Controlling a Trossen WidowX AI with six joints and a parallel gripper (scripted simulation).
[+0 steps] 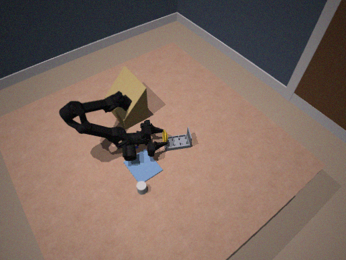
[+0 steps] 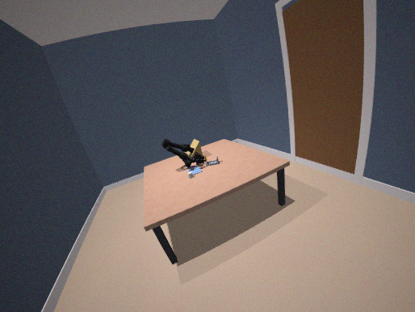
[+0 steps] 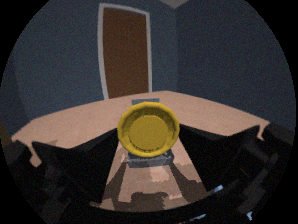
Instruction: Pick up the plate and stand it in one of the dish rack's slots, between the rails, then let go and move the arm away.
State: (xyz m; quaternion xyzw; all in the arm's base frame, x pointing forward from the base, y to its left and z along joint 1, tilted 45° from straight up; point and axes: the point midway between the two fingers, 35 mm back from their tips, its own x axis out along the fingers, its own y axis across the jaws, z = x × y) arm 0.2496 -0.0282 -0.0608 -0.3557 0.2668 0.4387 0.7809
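From above, the plate shows only as a thin yellow sliver, standing on edge between the black fingers of the claw, which pinches it by the rim. Its long axis runs roughly up-down in that view, and it hangs at the near end of the grey dish rack, just beside it; whether they touch I cannot tell. The wrist camera gives what the top view hides: the plate's full round face, turned squarely toward the lens, upright, with the rack peeking out just beneath and behind it. From across the room the arm and everything near it are too small to make out. Also on the surface are a tan wedge-shaped block, a blue sheet and a small white cylinder near the sheet's corner.
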